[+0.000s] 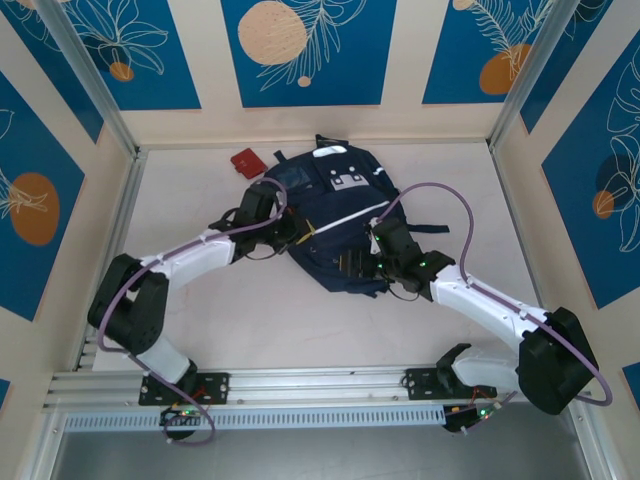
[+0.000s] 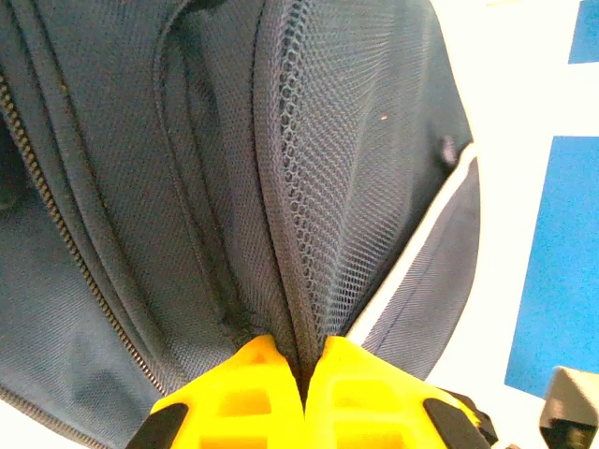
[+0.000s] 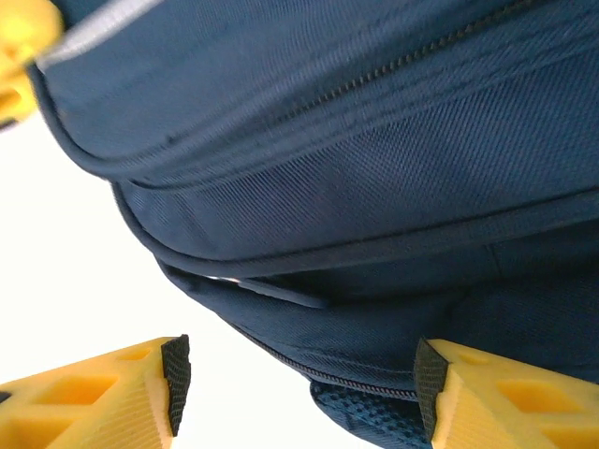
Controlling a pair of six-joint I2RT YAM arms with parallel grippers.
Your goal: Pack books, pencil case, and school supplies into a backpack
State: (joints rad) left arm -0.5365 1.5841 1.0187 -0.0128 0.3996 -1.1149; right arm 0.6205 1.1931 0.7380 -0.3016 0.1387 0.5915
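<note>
1. My left claw (image 2: 303, 367) is pinched tight on a seam of the backpack (image 1: 335, 215), beside its mesh side pocket (image 2: 328, 187), on its left flank.
2. My right claw (image 3: 299, 379) gapes wide and holds nothing. The bag's near right corner lies just ahead, between its fingers.
3. The bag lies flat mid-table, its long axis running away from my bases, so I judge the right claw is the one free to work.
4. Past its far left corner, close by, sits a small red item (image 1: 244, 160), nearer my left arm.
</note>
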